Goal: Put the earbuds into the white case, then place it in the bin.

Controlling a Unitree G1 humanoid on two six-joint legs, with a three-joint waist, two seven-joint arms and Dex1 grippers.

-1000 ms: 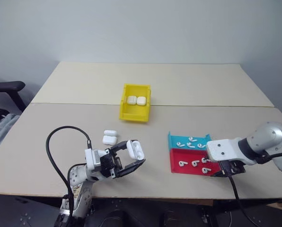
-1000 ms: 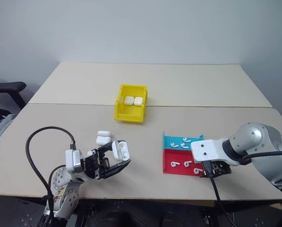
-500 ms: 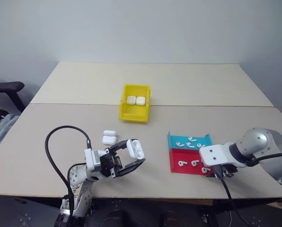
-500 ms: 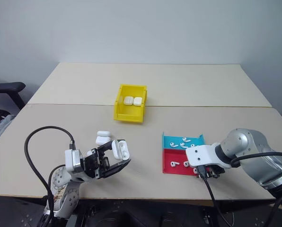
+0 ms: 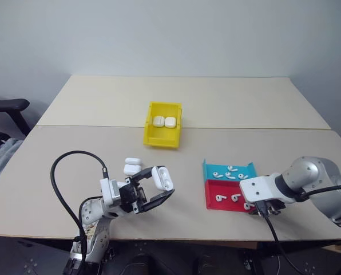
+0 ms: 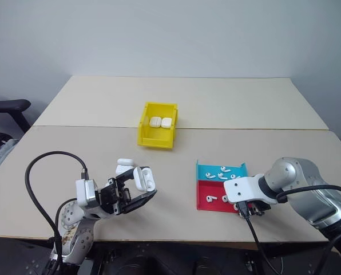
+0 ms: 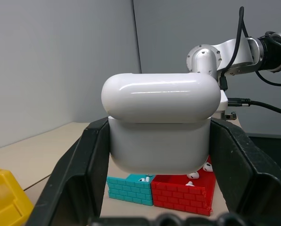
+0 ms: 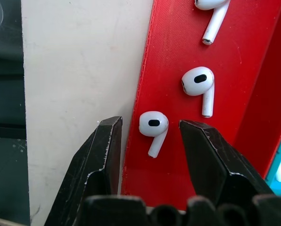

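Beige table (image 5: 228, 109) against grey wall, left fingers (image 7: 91, 165) clamping white case (image 7: 160, 125), right fingers (image 8: 204, 150) apart.

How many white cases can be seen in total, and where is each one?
5. Two lie in the yellow bin, at and. Two rest stacked on the table, at and. One is held by the left gripper.
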